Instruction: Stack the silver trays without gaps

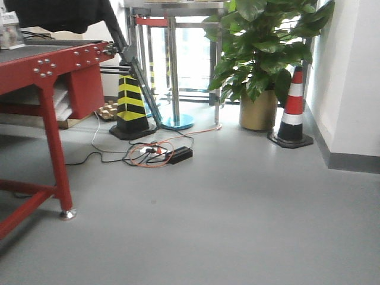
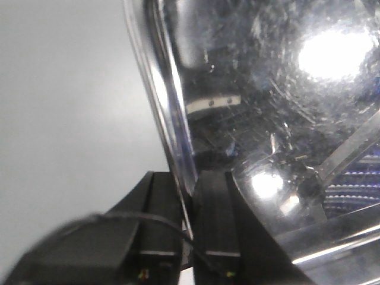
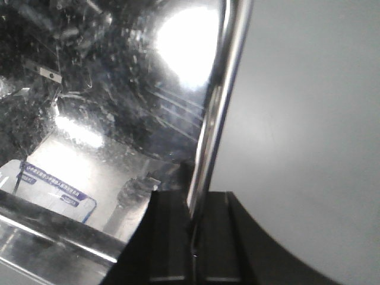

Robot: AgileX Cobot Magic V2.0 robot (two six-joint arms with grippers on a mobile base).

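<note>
1. The silver tray (image 2: pixel 267 119) is held by its thin rim on two sides. It fills most of both wrist views, and it is shiny and scratched.
2. The left gripper (image 2: pixel 189 202) is clenched on the tray's rim, with one black finger on each side of the edge.
3. The right gripper (image 3: pixel 193 219) pinches the tray's other rim the same way.
4. To do this step well, I think both ends of the tray should be level. The tray should go straight down over the one below, with corners over corners. A tilted tray could catch on a rim and leave a gap.
5. The grippers should let go only when the tray sits flat. A pinch on the thin edge could slip.
6. A shiny strip (image 3: pixel 53 237) lies under the tray. It may be a second tray, but I cannot tell.
7. Bright glare hides much of the tray's inside, and its far ends are cut off.
8. Outside the tray's rim there is only plain grey.
9. The front view shows a red table (image 1: pixel 53 65) and bare floor, but no tray and no arms.
</note>
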